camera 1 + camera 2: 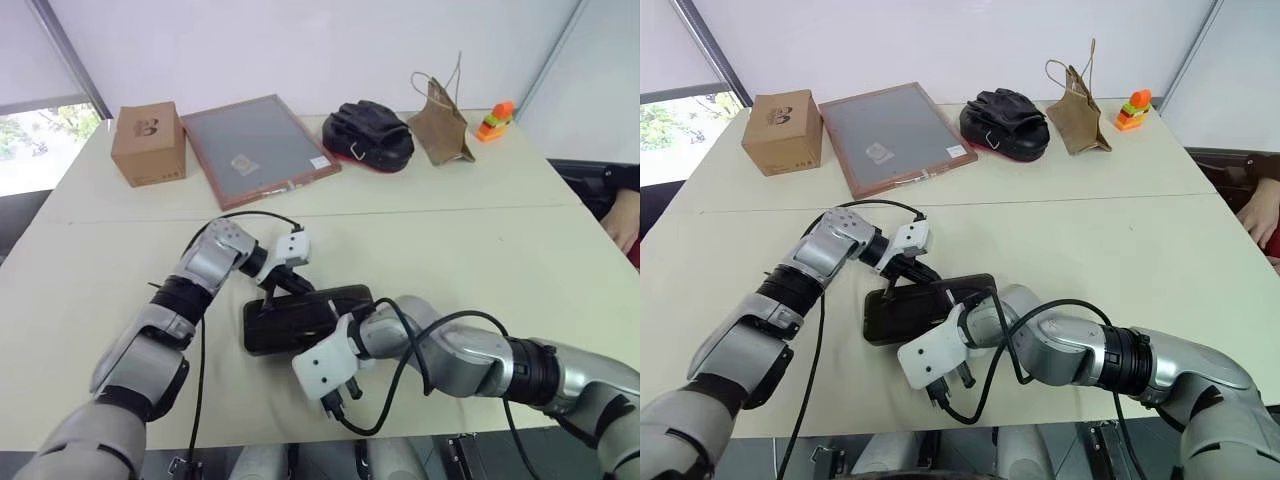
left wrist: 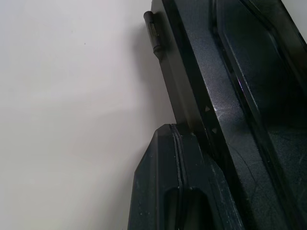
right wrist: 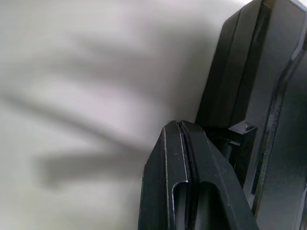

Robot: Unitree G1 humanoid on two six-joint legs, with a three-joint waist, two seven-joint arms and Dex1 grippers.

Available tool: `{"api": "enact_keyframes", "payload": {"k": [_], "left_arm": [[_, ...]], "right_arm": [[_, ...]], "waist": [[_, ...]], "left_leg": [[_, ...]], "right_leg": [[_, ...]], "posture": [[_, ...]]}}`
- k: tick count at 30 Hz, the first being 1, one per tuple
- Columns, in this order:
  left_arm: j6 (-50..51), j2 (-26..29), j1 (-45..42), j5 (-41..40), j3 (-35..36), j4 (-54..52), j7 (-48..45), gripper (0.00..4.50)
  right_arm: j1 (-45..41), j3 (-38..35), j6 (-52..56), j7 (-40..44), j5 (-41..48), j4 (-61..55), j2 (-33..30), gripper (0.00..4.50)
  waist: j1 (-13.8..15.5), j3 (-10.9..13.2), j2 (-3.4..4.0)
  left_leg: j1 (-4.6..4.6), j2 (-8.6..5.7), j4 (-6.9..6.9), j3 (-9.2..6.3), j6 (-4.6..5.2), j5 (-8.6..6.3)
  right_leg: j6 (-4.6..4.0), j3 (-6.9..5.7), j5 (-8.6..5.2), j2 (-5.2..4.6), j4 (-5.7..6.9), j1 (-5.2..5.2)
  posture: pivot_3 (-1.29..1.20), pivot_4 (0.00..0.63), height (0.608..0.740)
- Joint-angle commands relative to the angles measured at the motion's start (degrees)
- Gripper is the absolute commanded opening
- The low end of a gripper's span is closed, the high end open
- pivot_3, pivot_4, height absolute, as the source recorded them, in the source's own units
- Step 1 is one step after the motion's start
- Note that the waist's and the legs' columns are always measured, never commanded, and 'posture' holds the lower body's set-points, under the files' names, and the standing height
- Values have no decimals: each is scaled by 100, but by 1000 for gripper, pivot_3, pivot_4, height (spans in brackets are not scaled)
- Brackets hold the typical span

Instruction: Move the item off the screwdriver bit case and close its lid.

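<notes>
Bit case (image 1: 300, 318) sits flat on the near half of the table (image 1: 470, 250), roughly centre, right in front of me; the lid (image 1: 925, 300) looks down over the tray, dark and glossy on top, tho I can't tell if the latch has caught. Nothing resting on top of it that I can see. Left gripper (image 1: 283, 284) is at the case's far-left edge, fingers pressed together w/ nothing between them, tips right at the case rim; in the left wrist view the closed fingers (image 2: 180, 191) sit against the case's side w/ a small hinge pin (image 2: 152, 31) further along that edge. Right gripper (image 1: 338, 398) is at the near edge of the case, angled down toward the table, also pressed together & empty; right wrist view has the tips (image 3: 184, 167) just beside the case wall, touching or not I can't say. Further out, along the far side of the table: cardboard box (image 1: 148, 144) on the left, then the red-framed grey board (image 1: 258, 148), black glove (image 1: 367, 133), brown paper bag (image 1: 441, 125), and a small orange/green toy (image 1: 494, 121). A person's hand (image 1: 625, 215) shows at the right edge.
</notes>
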Motion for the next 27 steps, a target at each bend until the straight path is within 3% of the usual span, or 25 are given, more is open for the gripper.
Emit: {"api": "enact_keyframes", "payload": {"k": [1, 6, 8, 14, 19, 27], "left_arm": [[127, -235, 734, -564, -1365, -553, -953, 0], [350, -124, 822, -746, -1479, -870, -952, 0], [129, -352, 859, -416, -1164, -604, -927, 0], [-1486, -1152, 160, 522, -305, 1474, 712, 0], [-2218, -1448, -476, 767, 184, 2619, 1585, 0], [-2385, -1437, -810, 732, 461, 3093, 1131, 0]], "right_arm": [[-698, -1032, 494, -847, -1419, 1696, -372, 37], [-748, -1092, 359, -923, -1480, 1957, -329, 37], [-694, -1188, 379, -830, -1341, 1848, -277, 37], [-132, -1742, 914, -30, -111, 469, -235, 37], [357, -2161, 1418, 427, 520, -416, -468, 37], [688, -2319, 1416, 670, 465, -673, -677, 37]], "waist": [[-5, 0, 0], [-18, -1, 1], [-14, -1, 1], [207, -22, 10], [336, -26, 5], [248, -43, 14]], "left_leg": [[0, 0, 0, 0, 0, 0], [5, 2, -2, 2, -1, 0], [16, 3, -5, 2, -1, 0], [69, 3, -10, -12, 2, -2], [73, -26, 8, -15, 19, 7], [67, -14, -6, -10, 20, 6]], "right_leg": [[0, 0, 0, 1, 0, 0], [-1, 3, 0, 5, 1, 0], [-1, 3, -1, 7, 1, 8], [0, -8, -3, -5, -29, 85], [8, -11, -3, -33, -45, 118], [27, -14, -9, -27, -35, 95]], "posture": [[0, 150, 740], [0, 150, 740], [0, 150, 740], [0, 150, 740], [0, 150, 740], [0, 150, 740]]}}
